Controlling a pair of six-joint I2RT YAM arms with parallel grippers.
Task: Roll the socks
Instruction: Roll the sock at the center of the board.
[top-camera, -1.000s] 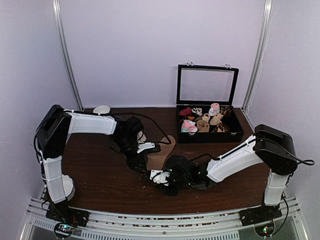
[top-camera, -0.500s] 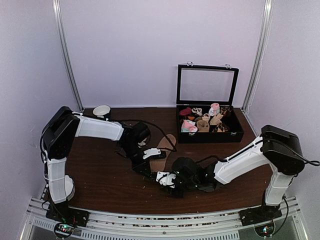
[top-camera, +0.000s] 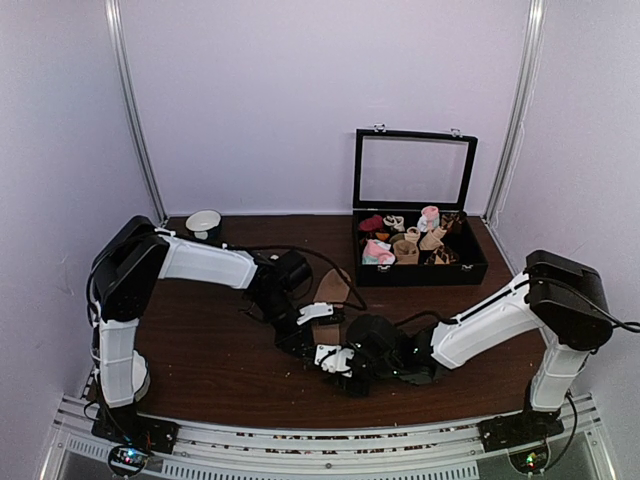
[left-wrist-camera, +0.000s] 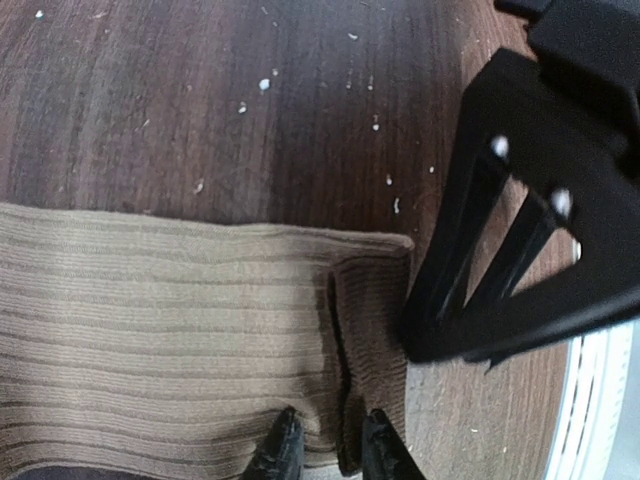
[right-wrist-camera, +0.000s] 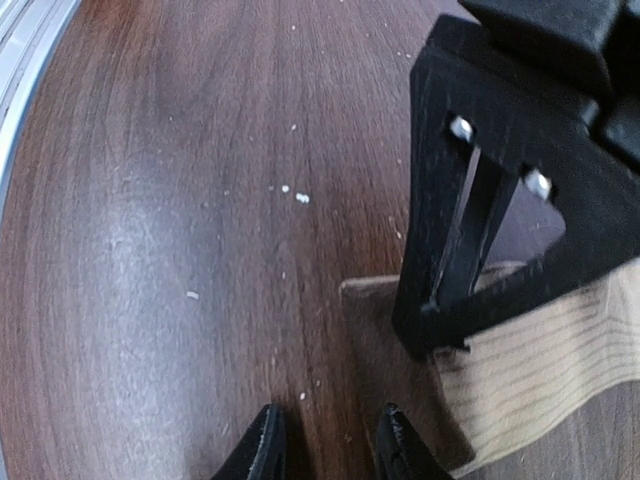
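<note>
The tan ribbed socks (left-wrist-camera: 170, 330) lie flat on the dark wood table, with the end folded over into a short flap (left-wrist-camera: 372, 320). My left gripper (left-wrist-camera: 330, 450) is down on that end, its two fingertips close together with the raised fold pinched between them. In the top view the socks (top-camera: 332, 290) show only as a tan patch behind the left gripper (top-camera: 305, 338). My right gripper (right-wrist-camera: 330, 445) hovers low over bare wood just beside the socks' corner (right-wrist-camera: 540, 370), jaws slightly apart and nothing between them. The right gripper (top-camera: 335, 365) sits nearly against the left one.
An open black box (top-camera: 468, 268) with its lid raised stands at the back right and holds several rolled socks. A white bowl (top-camera: 204, 222) sits at the back left. The metal rail (top-camera: 300, 445) runs along the table's near edge.
My left arm has slid right and nearer, onto the socks' end, and its jaws have narrowed on the fold. The right gripper has shifted slightly right and opened a little.
</note>
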